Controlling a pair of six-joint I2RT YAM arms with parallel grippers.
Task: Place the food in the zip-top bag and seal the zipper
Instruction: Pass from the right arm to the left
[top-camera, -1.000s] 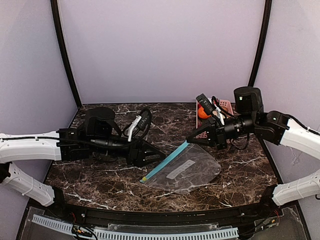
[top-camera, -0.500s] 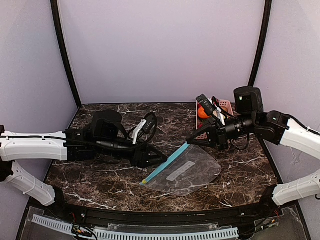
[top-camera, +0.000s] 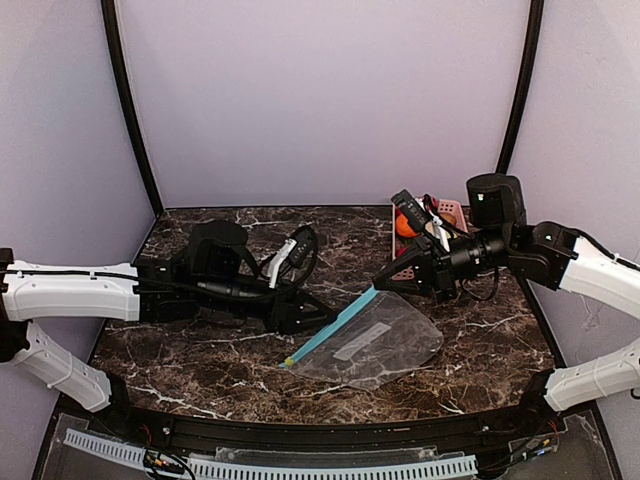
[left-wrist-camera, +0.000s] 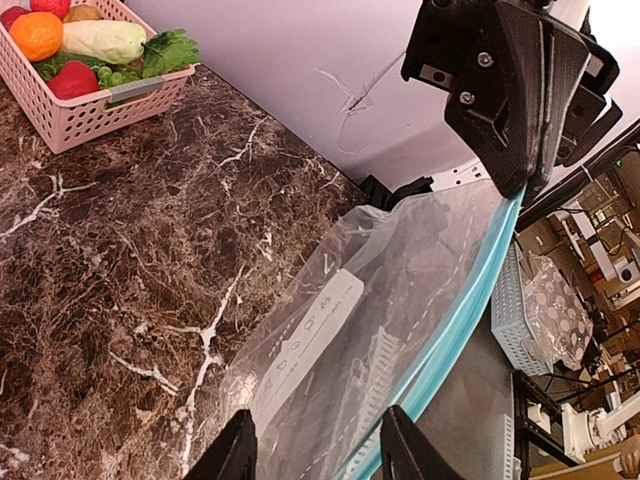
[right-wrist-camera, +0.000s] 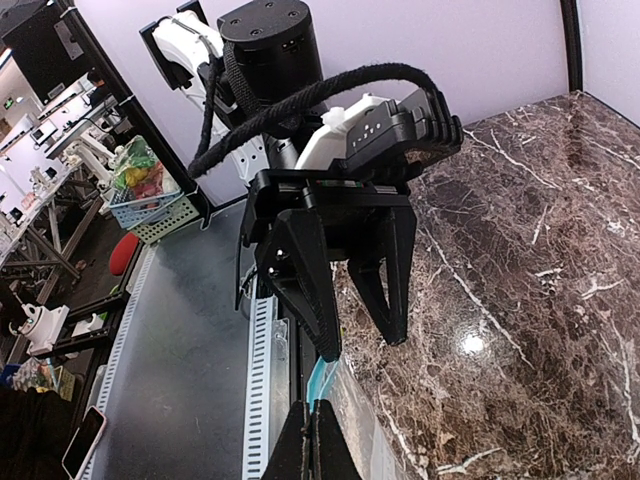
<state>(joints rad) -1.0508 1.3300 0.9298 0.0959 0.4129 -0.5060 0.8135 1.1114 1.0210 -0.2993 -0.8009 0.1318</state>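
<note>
Firmly shut, the right gripper (top-camera: 380, 284) pinches one end of the teal-blue zipper strip (top-camera: 330, 328) on the clear plastic bag (top-camera: 398, 352); the left gripper (left-wrist-camera: 315, 450) straddles it, jaws apart.

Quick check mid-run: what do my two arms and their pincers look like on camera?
Both arms match: the left arm and right arm have glossy white shells near the base, then matte black links. A thick black cable loops over the left wrist. The left pincer and right pincer are black, with two angular tapering fingers each; no markings legible.
</note>
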